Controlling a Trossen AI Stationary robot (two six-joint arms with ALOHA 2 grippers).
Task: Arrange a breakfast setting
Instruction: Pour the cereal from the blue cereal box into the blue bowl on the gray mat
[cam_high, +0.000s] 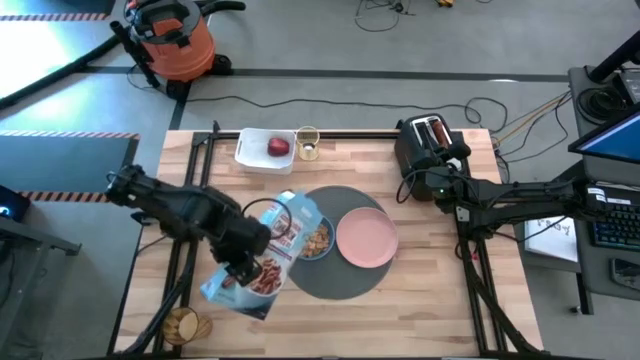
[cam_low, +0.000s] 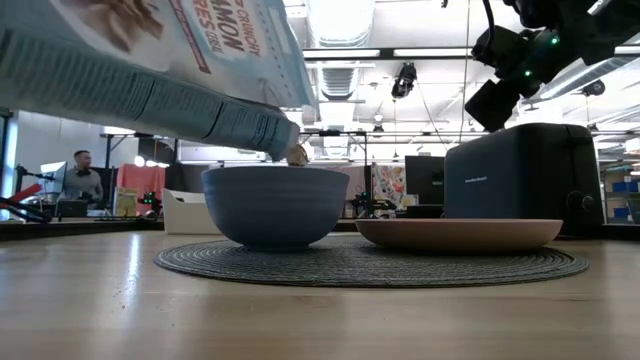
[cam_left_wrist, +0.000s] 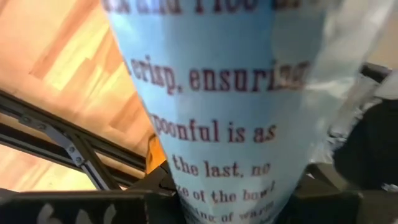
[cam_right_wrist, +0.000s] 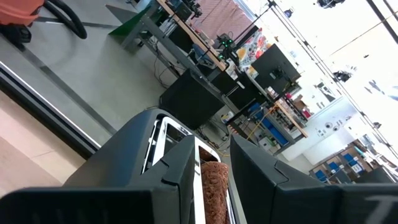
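Observation:
My left gripper (cam_high: 243, 262) is shut on a light blue cereal box (cam_high: 270, 250), tipped with its open top over the blue bowl (cam_high: 318, 238). The bowl holds cereal and stands on the round dark grey mat (cam_high: 330, 282) beside the pink plate (cam_high: 366, 238). My right gripper (cam_high: 437, 186) is open and empty, above the black toaster (cam_high: 425, 140), whose slot holds a brown toast slice (cam_right_wrist: 212, 190). The red apple (cam_high: 278, 148) lies in the white tray (cam_high: 250, 150), next to the empty amber glass. The spoon is not in view. My left gripper pinches the cereal box between its two fingers, across the box's lower half (cam_high: 252, 272), coming from the table's left side. The printed blue side (cam_left_wrist: 236, 124) fills its wrist view. The box is lifted clear and tilted, its open end (cam_low: 285, 140) lowest, just above the bowl's rim (cam_low: 275, 172).
The toaster stands at the table's far right, tray and glass at the far middle. A tan round thing (cam_high: 183, 323) lies near the near left corner. Bare wood lies right of the mat. A person (cam_low: 85, 180) sits far off in the room.

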